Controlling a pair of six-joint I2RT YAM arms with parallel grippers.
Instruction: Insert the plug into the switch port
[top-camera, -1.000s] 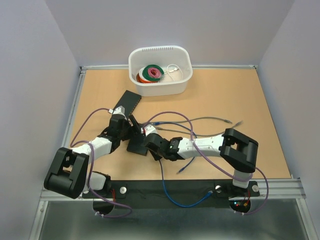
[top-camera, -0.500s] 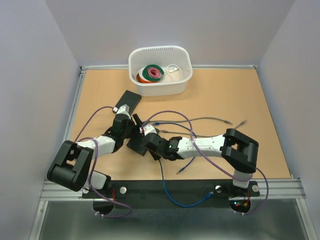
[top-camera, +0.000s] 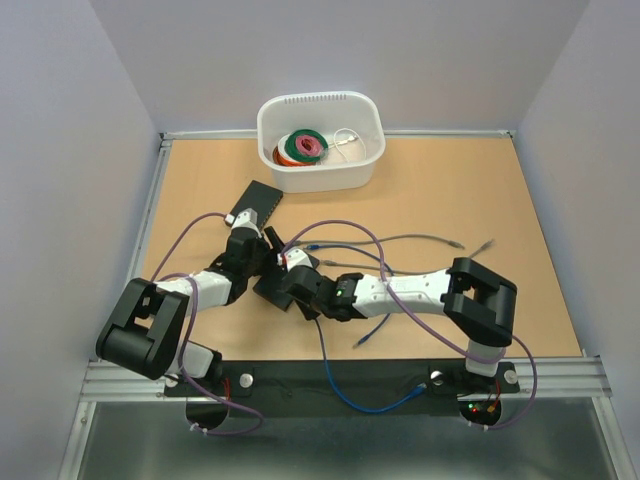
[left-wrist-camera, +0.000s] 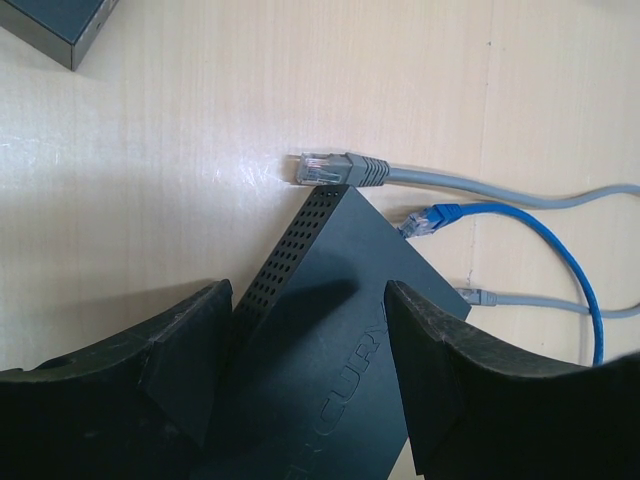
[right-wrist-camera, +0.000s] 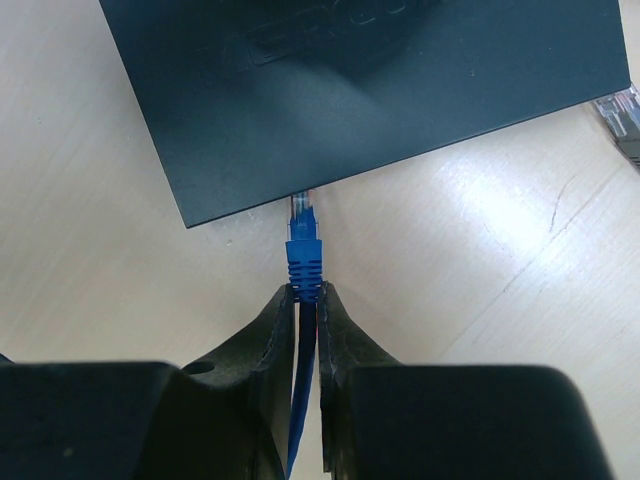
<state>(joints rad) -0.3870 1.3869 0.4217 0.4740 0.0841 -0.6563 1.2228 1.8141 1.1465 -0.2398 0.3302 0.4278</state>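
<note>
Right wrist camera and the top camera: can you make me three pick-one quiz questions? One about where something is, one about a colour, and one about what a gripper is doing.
1. Where is the white basket?
A. at the far edge of the table
B. between the arm bases
C. at the table's right edge

2. What colour is the plug just ahead of the right gripper?
A. red
B. yellow
C. blue

3. How do the right gripper's jaws stand?
A. wide open, holding nothing
B. shut on the cable just behind the plug
C. shut on the basket's rim

Answers: A, the top view shows the basket against the far rim. C, the plug and its boot are clearly blue. B, the jaws pinch the cable with almost no gap.
</note>
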